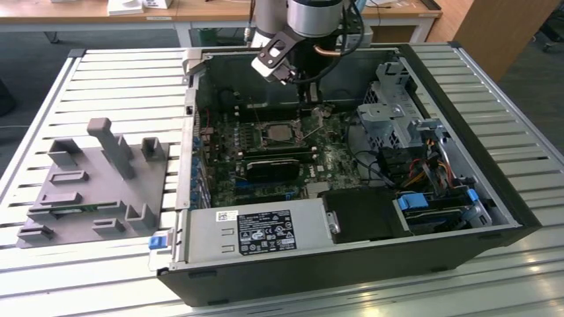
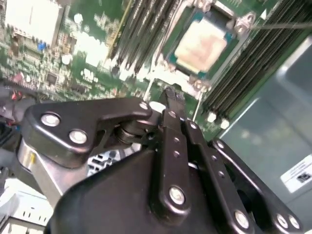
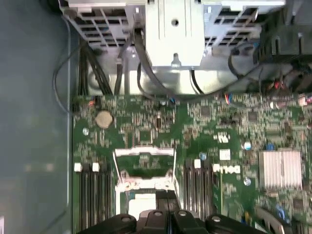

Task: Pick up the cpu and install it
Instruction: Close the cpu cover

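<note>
The cpu (image 1: 282,134) is a shiny square chip lying flat in the motherboard socket inside the open computer case (image 1: 493,165). It shows in both wrist views, pale and silvery in its frame (image 2: 202,41) and partly behind the fingers (image 3: 141,200). My gripper (image 1: 310,99) hangs over the board just beyond the socket, toward the case's far wall. Its black fingers (image 2: 171,105) meet at the tip with nothing between them. The socket's silver load plate (image 3: 144,155) stands open, and a thin lever rod (image 2: 147,90) sticks up beside the fingertips.
A black heatsink-like block (image 1: 273,168) lies nearer than the socket, and a grey power supply (image 1: 255,231) sits at the case's near end. A metal drive cage (image 1: 397,99) and cables (image 1: 414,165) crowd the exterior view's right. A grey fixture (image 1: 97,178) stands on the slatted table.
</note>
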Robot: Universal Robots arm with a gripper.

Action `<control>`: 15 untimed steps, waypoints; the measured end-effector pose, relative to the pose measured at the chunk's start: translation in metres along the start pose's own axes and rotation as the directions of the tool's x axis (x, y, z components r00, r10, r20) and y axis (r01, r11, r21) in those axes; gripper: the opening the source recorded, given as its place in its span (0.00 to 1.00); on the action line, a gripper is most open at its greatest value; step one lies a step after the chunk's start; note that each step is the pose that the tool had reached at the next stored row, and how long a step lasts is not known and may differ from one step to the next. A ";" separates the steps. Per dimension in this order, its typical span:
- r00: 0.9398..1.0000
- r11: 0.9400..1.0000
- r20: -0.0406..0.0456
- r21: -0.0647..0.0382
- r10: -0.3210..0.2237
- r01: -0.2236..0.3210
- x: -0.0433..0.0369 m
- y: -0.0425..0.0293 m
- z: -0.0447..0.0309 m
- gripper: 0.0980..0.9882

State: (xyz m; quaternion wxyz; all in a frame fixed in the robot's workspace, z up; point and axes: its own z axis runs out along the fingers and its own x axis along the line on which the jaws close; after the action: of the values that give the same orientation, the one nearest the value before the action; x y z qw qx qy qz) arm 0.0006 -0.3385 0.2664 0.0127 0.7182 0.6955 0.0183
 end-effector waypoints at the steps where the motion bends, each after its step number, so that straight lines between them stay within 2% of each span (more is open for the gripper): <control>1: 1.000 1.000 0.000 0.000 -0.008 0.008 0.0000 0.0001 0.0001 0.01; 5: 1.000 1.000 0.000 0.005 -0.016 0.016 0.0027 0.0044 0.0014 0.01; 10: 1.000 1.000 0.000 0.011 -0.016 0.016 0.0087 0.0159 0.0049 0.01; 15: 1.000 1.000 0.005 0.014 -0.016 0.016 0.0175 0.0272 0.0074 0.01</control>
State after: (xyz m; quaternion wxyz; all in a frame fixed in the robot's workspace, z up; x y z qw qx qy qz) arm 0.0286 -0.3219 0.2603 0.0096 0.7128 0.7012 0.0114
